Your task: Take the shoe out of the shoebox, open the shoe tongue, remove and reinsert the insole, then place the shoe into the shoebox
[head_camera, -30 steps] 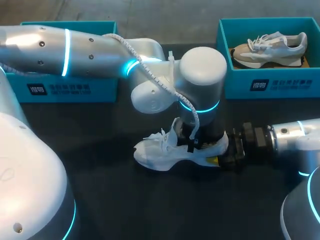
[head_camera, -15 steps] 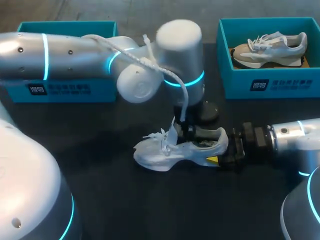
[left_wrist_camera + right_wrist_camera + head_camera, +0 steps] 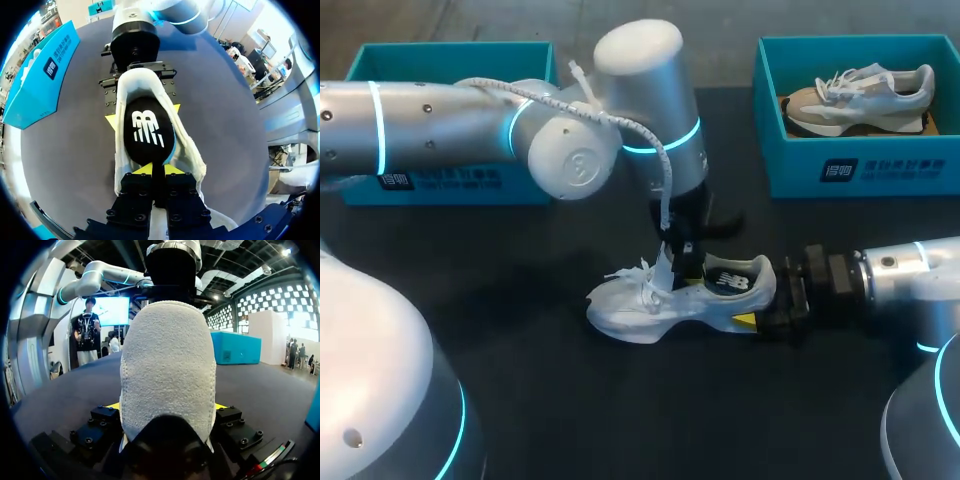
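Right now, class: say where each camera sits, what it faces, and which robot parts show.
Head view: above, behind; looks down on table; left arm, right arm show.
Left wrist view: on left arm; looks into shoe at black insole; own jaws pinch it.
Right wrist view: on right arm; faces shoe's heel; own jaws grip it.
All three share the shoe.

pinching the black insole (image 3: pixel 147 131) with the left pincer (image 3: pixel 157 169) inside the white shoe (image 3: pixel 188 148), heel clamped by the right pincer (image 3: pixel 143 114) beyond.
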